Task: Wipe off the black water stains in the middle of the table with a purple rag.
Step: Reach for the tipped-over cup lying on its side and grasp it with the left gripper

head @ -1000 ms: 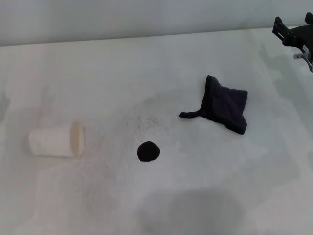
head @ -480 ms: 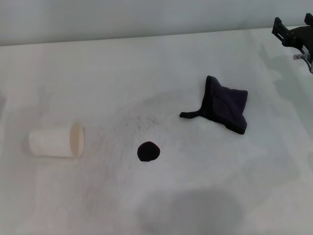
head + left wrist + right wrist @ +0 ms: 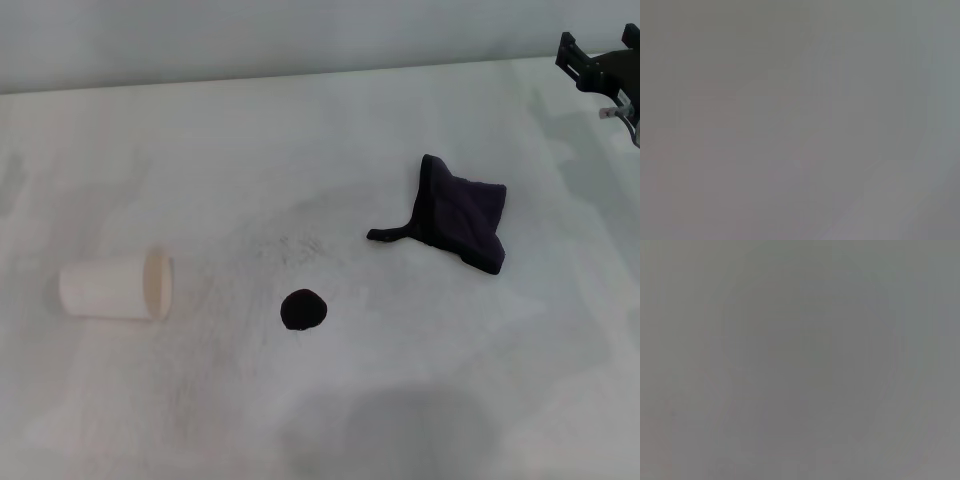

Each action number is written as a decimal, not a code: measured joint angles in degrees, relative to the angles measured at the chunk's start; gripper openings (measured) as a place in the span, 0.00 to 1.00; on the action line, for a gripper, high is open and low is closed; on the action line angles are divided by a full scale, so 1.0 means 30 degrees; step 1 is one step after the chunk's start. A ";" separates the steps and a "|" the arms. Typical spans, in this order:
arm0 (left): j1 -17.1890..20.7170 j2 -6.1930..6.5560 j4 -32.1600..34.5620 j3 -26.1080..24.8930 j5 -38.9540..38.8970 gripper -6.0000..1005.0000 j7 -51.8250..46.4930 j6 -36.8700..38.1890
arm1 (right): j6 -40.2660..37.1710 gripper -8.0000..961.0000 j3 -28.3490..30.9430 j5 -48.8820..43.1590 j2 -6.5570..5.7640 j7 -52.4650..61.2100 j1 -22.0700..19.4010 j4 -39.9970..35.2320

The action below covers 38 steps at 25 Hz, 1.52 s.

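Note:
The black water stain (image 3: pixel 303 310) is a small round blot near the middle of the white table (image 3: pixel 300 130). The purple rag (image 3: pixel 458 212) lies crumpled to its right and a little farther back, with a thin strap-like tail pointing left toward the stain. My right gripper (image 3: pixel 603 68) shows only as a black part at the far right edge, above the table's back corner, well clear of the rag. The left gripper is out of view. Both wrist views are plain grey and show nothing.
A white paper cup (image 3: pixel 116 287) lies on its side at the left, mouth facing right. Faint grey speckled smudges spread around the stain.

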 joint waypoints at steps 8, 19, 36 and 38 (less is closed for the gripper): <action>0.0432 0.1705 0.6674 0.0022 1.0973 0.88 -1.3875 -0.2616 | 0.0094 0.91 0.0016 0.0000 -0.0041 0.0204 -0.0003 -0.0001; -0.1016 0.3166 1.3808 0.3128 2.0344 0.88 -2.2958 -0.5762 | 0.0145 0.91 0.0018 0.0001 -0.0012 0.0210 0.0181 -0.0238; -0.3970 0.2971 1.9050 0.9091 3.0590 0.88 -2.0220 -0.8203 | 0.0220 0.91 0.0017 0.0001 0.0041 0.0211 0.0107 -0.0104; -0.3930 0.2090 1.9954 0.9873 3.1539 0.88 -1.8930 -0.7620 | 0.0239 0.91 0.0018 0.0002 0.0067 0.0220 0.0008 -0.0088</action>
